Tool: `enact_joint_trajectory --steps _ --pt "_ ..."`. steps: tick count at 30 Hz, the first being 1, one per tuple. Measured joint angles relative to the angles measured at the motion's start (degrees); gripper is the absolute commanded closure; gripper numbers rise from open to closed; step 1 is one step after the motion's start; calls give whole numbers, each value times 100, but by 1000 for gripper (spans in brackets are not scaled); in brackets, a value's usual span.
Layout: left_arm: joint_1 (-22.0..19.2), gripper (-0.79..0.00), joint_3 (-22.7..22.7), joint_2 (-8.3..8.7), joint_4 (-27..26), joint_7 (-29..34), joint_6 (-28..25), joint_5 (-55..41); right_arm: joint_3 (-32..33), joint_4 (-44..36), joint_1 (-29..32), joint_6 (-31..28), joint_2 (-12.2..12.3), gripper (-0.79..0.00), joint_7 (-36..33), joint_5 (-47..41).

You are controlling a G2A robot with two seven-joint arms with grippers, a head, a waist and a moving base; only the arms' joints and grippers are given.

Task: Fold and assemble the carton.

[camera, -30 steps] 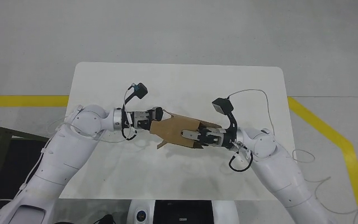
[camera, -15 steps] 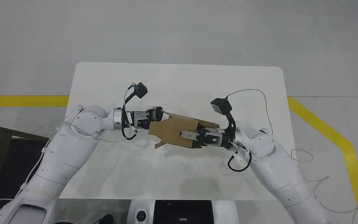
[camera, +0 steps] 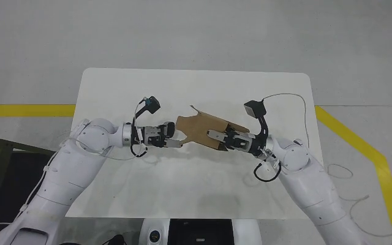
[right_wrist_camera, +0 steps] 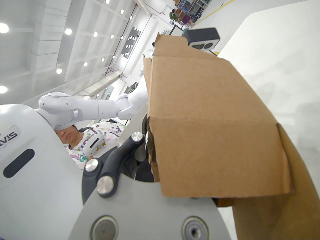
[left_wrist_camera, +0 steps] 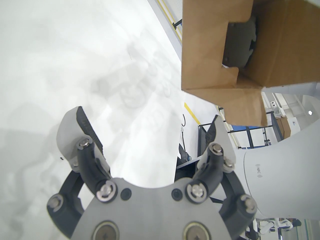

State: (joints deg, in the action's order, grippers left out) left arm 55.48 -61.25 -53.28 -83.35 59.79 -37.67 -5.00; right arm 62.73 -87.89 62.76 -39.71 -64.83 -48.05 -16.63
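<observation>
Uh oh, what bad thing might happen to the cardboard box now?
Only the right gripper holds the box, at one end, so it might tilt or slip out. The left gripper is open and apart from the box; closing in, it might bump the loose flaps and bend them the wrong way.

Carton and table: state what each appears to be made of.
The carton looks like matte brown cardboard, probably corrugated, judging by its rough cut edges and creased fold lines. The table has a smooth white top with faint reflections, perhaps laminate or painted board; I cannot tell which.
</observation>
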Motion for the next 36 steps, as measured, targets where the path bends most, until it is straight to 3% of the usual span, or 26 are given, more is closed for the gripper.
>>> enact_joint_trajectory --steps 7,17,36 --pt "149 -785 -98 44 -255 67 90 -163 -62 -60 23 65 -20 0 203 242" --pt "-39 -785 -127 30 -60 -43 119 -158 -299 -145 -12 134 -45 0 -94 121" --pt "-78 -785 -18 12 -157 33 125 -286 -520 -5 -153 64 -97 0 -252 -26"
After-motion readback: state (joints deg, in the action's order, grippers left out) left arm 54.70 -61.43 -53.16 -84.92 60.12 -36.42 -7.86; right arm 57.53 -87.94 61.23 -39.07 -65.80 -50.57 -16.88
